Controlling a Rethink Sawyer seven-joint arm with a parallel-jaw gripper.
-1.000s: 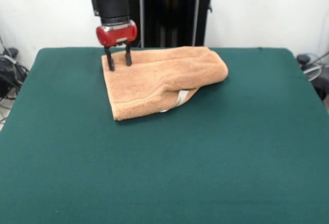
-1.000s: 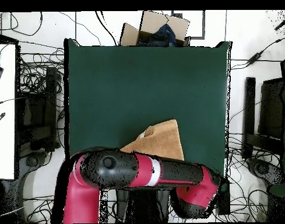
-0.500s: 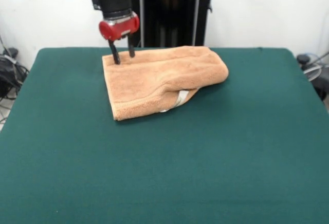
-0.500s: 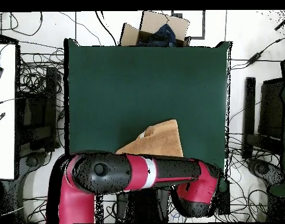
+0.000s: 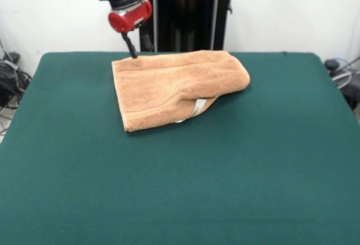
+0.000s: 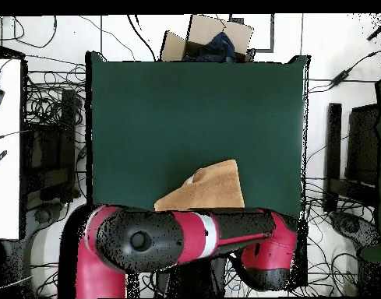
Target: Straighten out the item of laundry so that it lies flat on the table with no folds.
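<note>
Right now the pincer [image 5: 134, 47] hangs tilted above the far edge of the table [image 5: 180, 189], its red wrist collar leaning to one side and its dark tips just over the towel's far corner. Only one thin black finger [image 5: 131, 45] shows clearly in the front view, with the second lost against the dark pedestal behind it — so I cannot tell whether the pincer is wide or narrow, and nothing seems to be held in it.

Directly below and in front of the pincer lies the peach-orange towel [image 5: 174, 86], resting on the green felt. It is not flat: it is doubled over itself, with a rounded fold along the side away from the pincer and a loose flap turned under at the front. A small white care tag [image 5: 197, 108] peeks out from under that flap, on the edge of the towel farthest from the pincer's tips.

From overhead, the red and black arm [image 6: 185, 240] covers the pincer entirely, and the towel [image 6: 213, 188] shows as a wedge poking out from beneath the arm, onto the green table [image 6: 193, 109].
</note>
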